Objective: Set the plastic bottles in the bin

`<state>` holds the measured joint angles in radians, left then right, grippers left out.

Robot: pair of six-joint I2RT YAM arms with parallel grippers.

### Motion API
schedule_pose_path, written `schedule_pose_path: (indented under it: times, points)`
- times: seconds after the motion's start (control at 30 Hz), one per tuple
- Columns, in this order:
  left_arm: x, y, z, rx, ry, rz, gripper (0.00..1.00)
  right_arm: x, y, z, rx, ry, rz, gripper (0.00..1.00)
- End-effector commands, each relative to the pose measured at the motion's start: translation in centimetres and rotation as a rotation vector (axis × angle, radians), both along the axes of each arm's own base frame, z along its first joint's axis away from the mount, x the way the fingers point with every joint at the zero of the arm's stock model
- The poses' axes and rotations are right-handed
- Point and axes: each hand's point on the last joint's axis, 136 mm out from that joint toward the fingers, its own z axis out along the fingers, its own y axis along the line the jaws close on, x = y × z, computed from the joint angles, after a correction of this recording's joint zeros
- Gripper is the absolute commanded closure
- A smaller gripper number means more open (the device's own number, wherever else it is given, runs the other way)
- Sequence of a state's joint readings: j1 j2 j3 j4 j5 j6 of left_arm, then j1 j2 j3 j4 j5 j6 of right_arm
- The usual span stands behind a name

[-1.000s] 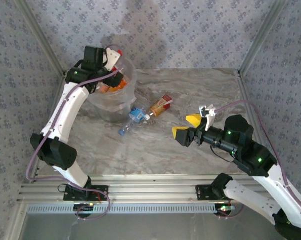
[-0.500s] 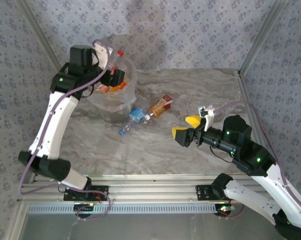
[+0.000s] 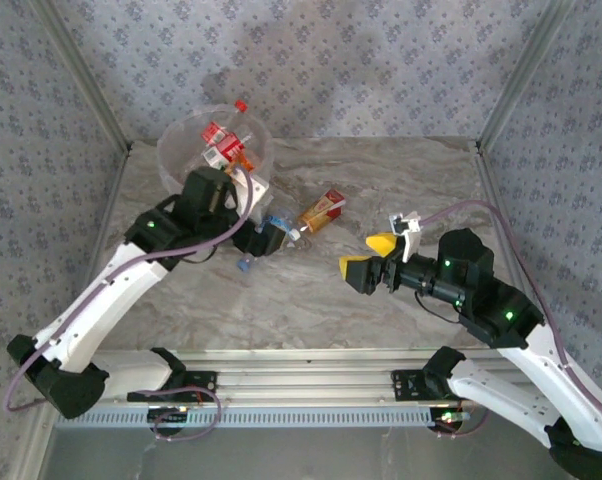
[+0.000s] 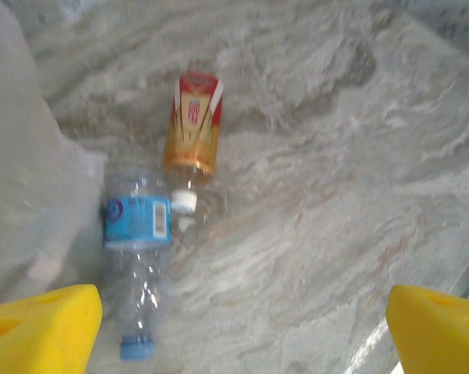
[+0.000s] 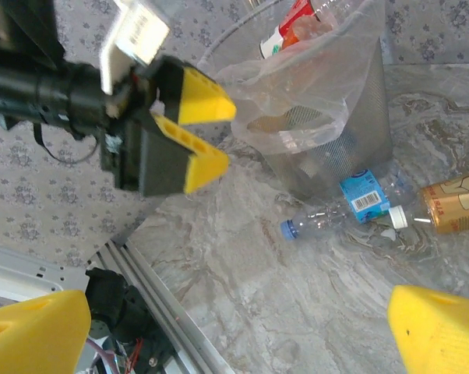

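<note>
A clear bottle point(image 4: 137, 265) with a blue label and blue cap lies on its side on the table point(image 4: 336, 195), just beside the bin point(image 4: 20, 156). It lies well below the left end effector point(image 5: 228, 134), not between the yellow fingers. The fingers are spread wide and touch nothing. An orange bottle point(image 4: 192, 125) with a red label lies beyond it, its white cap almost touching the clear bottle's label. Inside the bin rest other bottles point(image 3: 219, 135) with red labels. The right end effector point(image 3: 371, 257) hovers over bare table, well off to the right of both loose bottles, fingers spread and holding nothing

From above, the left end effector's dark body covers part of the clear bottle and hides its own fingers. Both wrist views cut the fingers off at the lower corners. The left wrist view is blurred, so the label print is unreadable, and the bin's contents are hard to count through the liner
</note>
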<state>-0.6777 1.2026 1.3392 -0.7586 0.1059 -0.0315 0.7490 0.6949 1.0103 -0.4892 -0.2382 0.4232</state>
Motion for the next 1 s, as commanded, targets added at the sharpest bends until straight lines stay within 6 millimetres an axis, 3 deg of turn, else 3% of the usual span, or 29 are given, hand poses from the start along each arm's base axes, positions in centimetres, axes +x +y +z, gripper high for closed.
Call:
schedule_pose_path:
  times: [0.0, 0.43, 0.83, 0.97]
  points:
    - [1.1, 0.8, -2.2, 0.054, -0.008, 0.122, 0.05, -0.3, 0.4, 0.2, 0.023, 0.004, 0.024, 0.0]
    - [3.2, 1.4, -13.4, 0.35, 0.049, 0.218, 0.03, -0.2, 0.5, -0.9, 0.004, 0.021, 0.019, 0.0]
    - [6.9, 1.9, -19.6, 0.515, 0.099, 0.342, 0.03, -0.3, 0.4, -1.3, -0.002, 0.027, 0.015, 0.0]
    - [8.5, 2.2, -20.8, 0.536, 0.105, 0.351, 0.03, -0.4, 0.3, -1.3, -0.001, 0.028, 0.013, 0.0]
